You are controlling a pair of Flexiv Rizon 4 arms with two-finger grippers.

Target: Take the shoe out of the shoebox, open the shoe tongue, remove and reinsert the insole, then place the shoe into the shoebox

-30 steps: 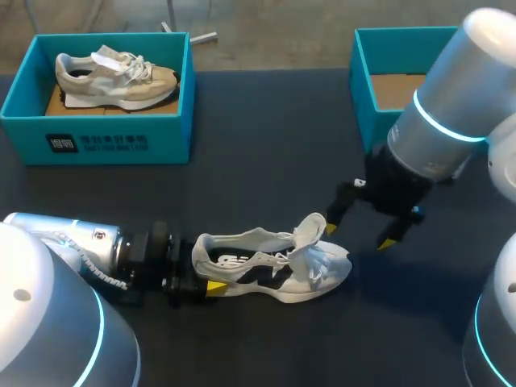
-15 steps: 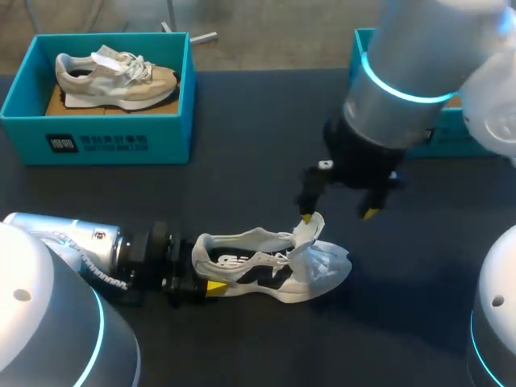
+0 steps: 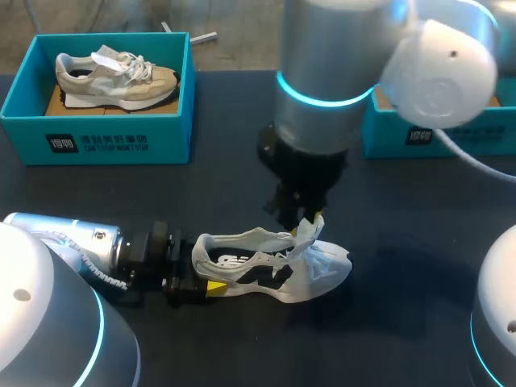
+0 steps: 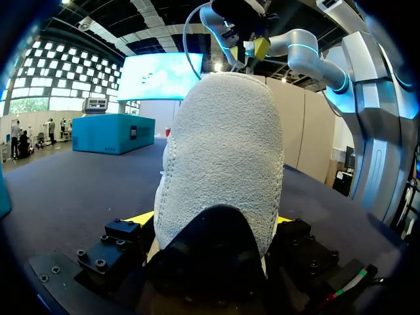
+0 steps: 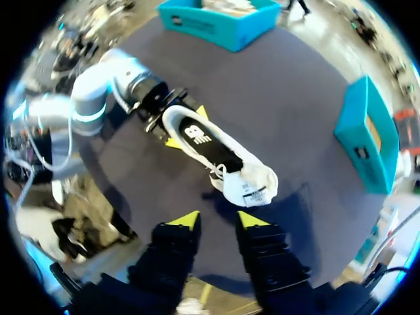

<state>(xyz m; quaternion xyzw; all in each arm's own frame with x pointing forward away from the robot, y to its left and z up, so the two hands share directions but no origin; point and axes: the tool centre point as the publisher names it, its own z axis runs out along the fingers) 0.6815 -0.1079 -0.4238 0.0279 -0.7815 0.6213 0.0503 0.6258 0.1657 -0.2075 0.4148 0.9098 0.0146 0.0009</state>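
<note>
Two pincers at one shoe | your left pincer is pinching its heel at the left | shoe is lying on the surface, long axis left to right, toe right | your right pincer is hanging spread just above the raised tongue, the nearer arm to it | you are probably lining up a tongue grip

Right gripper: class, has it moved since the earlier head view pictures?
Yes. The right gripper moved left, away from the right box, and now hangs over the shoe.
</note>
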